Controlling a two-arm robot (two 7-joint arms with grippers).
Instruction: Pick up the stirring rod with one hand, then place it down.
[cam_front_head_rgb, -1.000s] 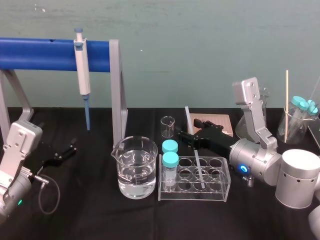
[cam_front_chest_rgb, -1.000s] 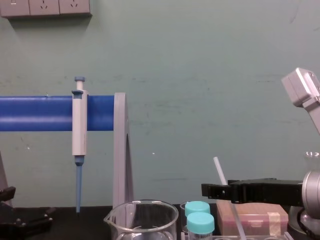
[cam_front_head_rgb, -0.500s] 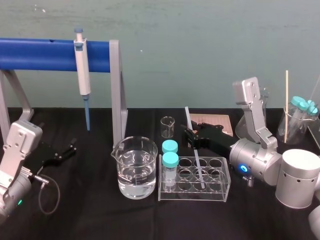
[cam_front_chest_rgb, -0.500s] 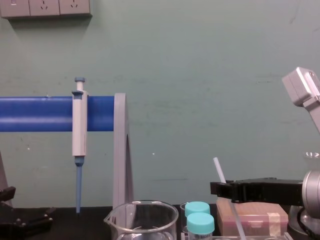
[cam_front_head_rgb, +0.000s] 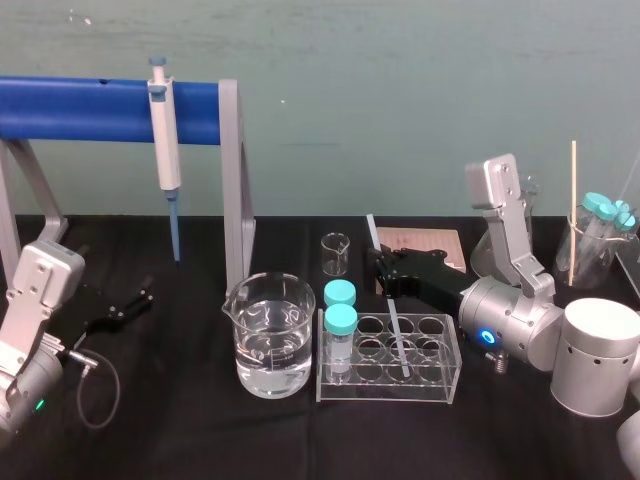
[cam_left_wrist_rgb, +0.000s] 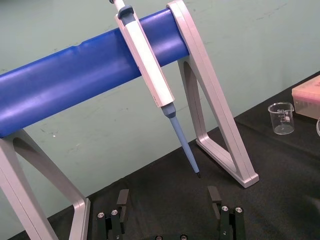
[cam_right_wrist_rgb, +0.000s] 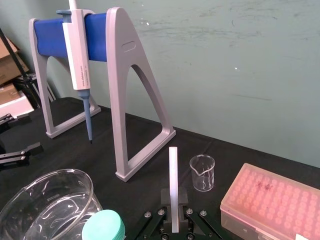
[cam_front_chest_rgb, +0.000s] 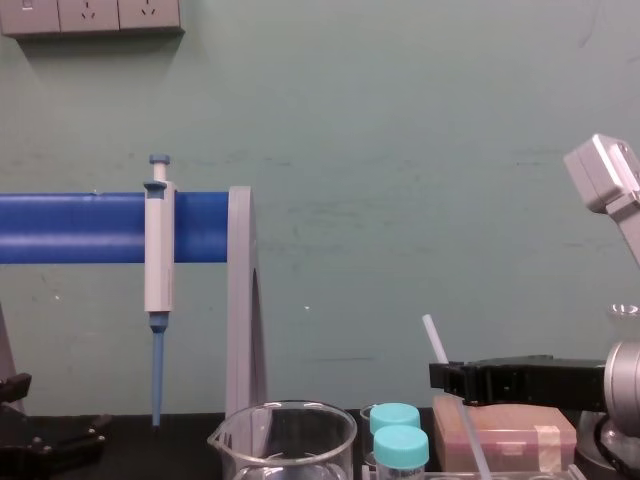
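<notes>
The stirring rod (cam_front_head_rgb: 397, 328) is a thin translucent-white stick leaning with its lower end in a cell of the clear tube rack (cam_front_head_rgb: 442, 392); its upper end pokes up at the chest view's lower right (cam_front_chest_rgb: 436, 342). My right gripper (cam_front_head_rgb: 383, 268) reaches in from the right and is shut on the rod's upper part. In the right wrist view the rod (cam_right_wrist_rgb: 173, 175) stands pinched between the two black fingers (cam_right_wrist_rgb: 163, 200). My left gripper (cam_front_head_rgb: 135, 300) rests low over the cloth at the far left, open (cam_left_wrist_rgb: 169, 200) with nothing between its fingers.
A white-and-blue pipette (cam_front_head_rgb: 165, 150) hangs on the blue-bar stand (cam_front_head_rgb: 232, 180). A beaker of water (cam_front_head_rgb: 268, 335) and two teal-capped vials (cam_front_head_rgb: 340, 320) sit left of the rod. A small empty beaker (cam_front_head_rgb: 336, 253) and a pink tip box (cam_front_head_rgb: 432, 243) lie behind; flasks stand far right (cam_front_head_rgb: 600, 245).
The right gripper's fingers have closed onto the stirring rod. Its tips have drawn back slightly to the right, and the rod's top leans a little more to the left. The left arm is still.
</notes>
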